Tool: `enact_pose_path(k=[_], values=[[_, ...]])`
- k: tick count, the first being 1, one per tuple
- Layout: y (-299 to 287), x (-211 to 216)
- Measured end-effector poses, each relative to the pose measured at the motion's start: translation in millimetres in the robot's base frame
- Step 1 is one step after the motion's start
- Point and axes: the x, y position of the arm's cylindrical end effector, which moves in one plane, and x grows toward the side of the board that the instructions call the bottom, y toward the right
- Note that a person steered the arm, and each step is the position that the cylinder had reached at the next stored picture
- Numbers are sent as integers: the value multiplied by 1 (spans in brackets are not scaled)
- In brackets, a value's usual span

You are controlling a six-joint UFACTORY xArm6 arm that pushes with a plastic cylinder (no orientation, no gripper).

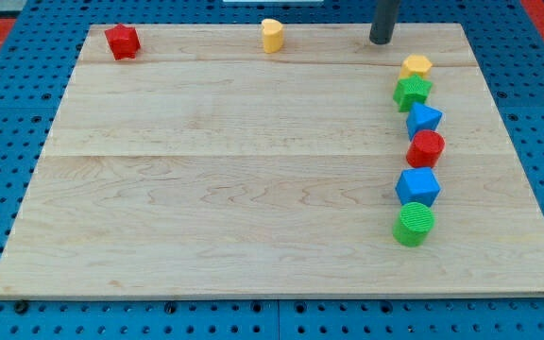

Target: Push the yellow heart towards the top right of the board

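Camera view, task thing: the yellow heart [271, 35] sits near the top edge of the bench [234, 189], at about 12 o'clock from the bench's middle, a little to the view's left of centre.
Camera view, progress: I judge the push barely begun; the heart is already high on the bench but well short of the top right corner, at about 12 o'clock from the middle, so the whole sideways run is left.
Camera view, end effector: my tip [380, 41] is a bare rod with nothing to open or close; it holds nothing and touches no block.
Camera view, tip against heart: it stands at 3 o'clock from the heart, well apart, on the wrong side for a rightward push.
Camera view, neighbours: the yellow hexagon [416, 66] lies near my tip at about 4 o'clock, heading a column with the green star [412, 92], blue block [423, 119], red cylinder [426, 147], blue cube [417, 186] and green cylinder [414, 225].
Camera view, far corner: the red block [122, 41] rests at the top left.
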Motion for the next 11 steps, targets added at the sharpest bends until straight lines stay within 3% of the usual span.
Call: enact_pose_path(k=[1,3,4,5,6,7,8,10,11], values=[[-15,-16],[-206,67],[-300,73],[-262,24],[-166,9],[-133,0],[-141,-18],[-7,-1],[-9,12]])
